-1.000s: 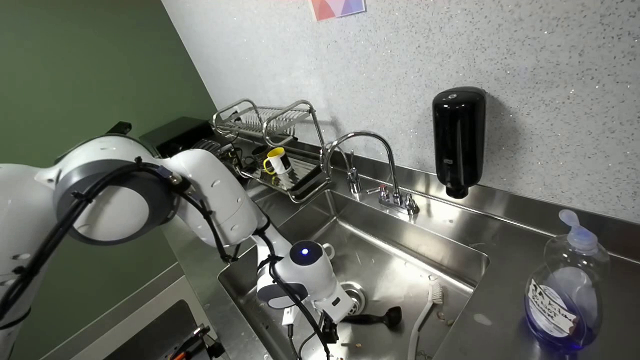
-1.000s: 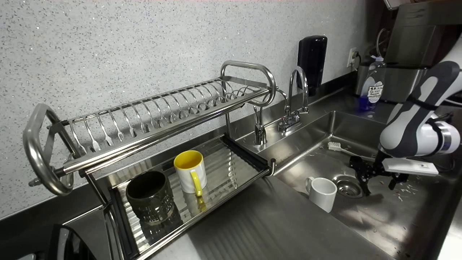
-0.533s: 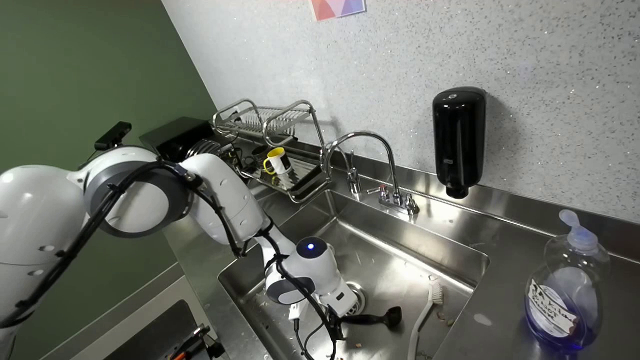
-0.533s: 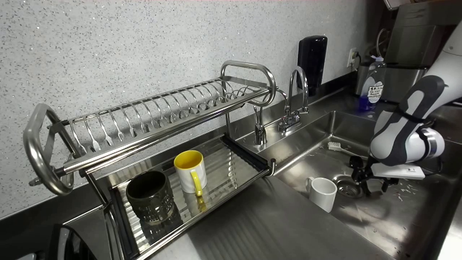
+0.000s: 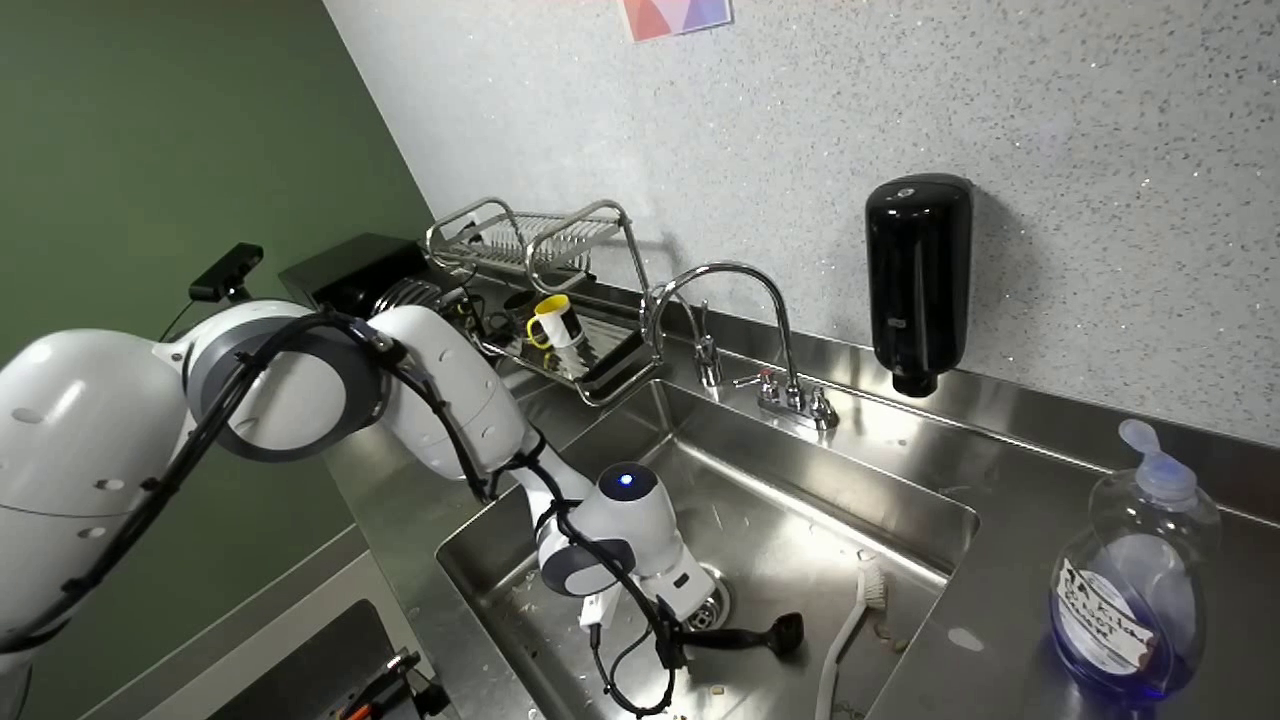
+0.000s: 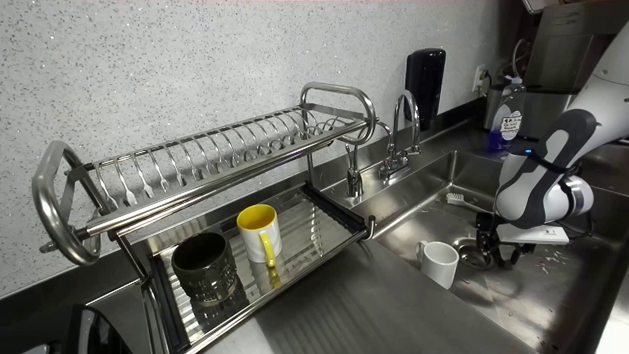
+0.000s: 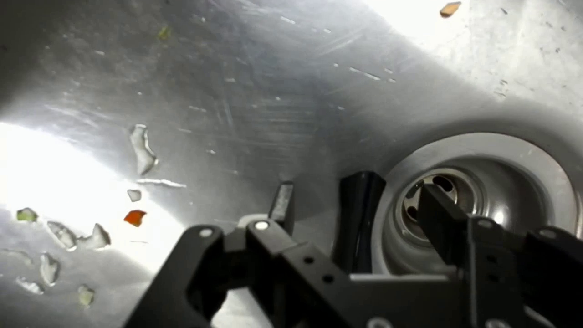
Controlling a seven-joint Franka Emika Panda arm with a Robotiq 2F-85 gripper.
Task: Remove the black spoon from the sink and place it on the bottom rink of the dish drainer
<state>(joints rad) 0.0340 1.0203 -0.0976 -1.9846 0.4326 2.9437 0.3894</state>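
Observation:
The black spoon [image 5: 740, 638] lies on the floor of the stainless sink [image 5: 770, 530], its rounded head pointing away from my gripper. In the wrist view its handle end [image 7: 360, 214] sits between my fingers, beside the round drain. My gripper [image 7: 357, 207] is open, one finger on each side of the handle, with a gap on both sides. In an exterior view the gripper [image 6: 501, 253] is low in the sink and partly hides the spoon; the head [image 6: 484, 220] shows. The chrome dish drainer [image 6: 226, 177] has an upper slotted rack and a lower tray.
A dark mug [image 6: 204, 268] and a yellow-and-white mug [image 6: 258, 233] stand on the drainer's lower tray. A white mug [image 6: 440, 265] is in the sink near the drain. A white brush [image 5: 845, 640] lies beyond the spoon. The faucet [image 5: 735, 268] arches over the sink's back edge.
The arm and gripper have moved over the sink towards the drain and the spoon's handle end. The spoon, mugs and brush have not moved.

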